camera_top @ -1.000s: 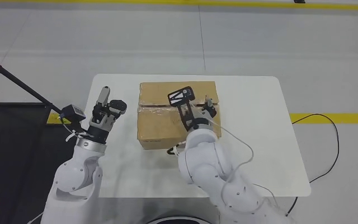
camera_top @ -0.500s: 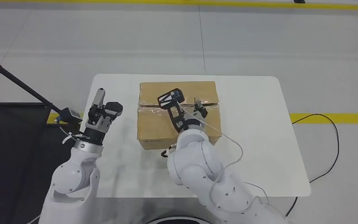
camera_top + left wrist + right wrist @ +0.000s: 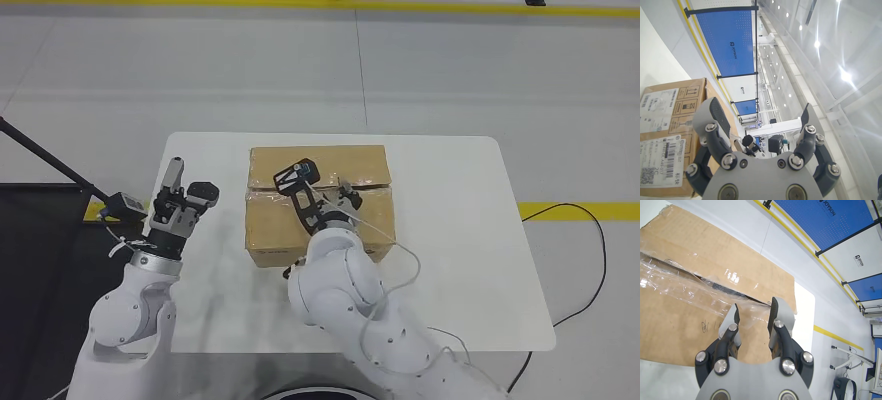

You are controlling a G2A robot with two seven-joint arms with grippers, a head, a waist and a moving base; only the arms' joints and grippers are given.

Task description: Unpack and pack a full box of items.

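The box (image 3: 696, 256) sits directly beneath the spread right gripper (image 3: 755, 308)

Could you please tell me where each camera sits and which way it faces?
Top view: above the arms, looking down at the table and cardboard box; both arms show.
Left wrist view: on the left wrist, facing up past the box toward the ceiling; open left claw shows.
Right wrist view: on the right wrist, facing the box's taped seam; open right claw shows.
All share the box.
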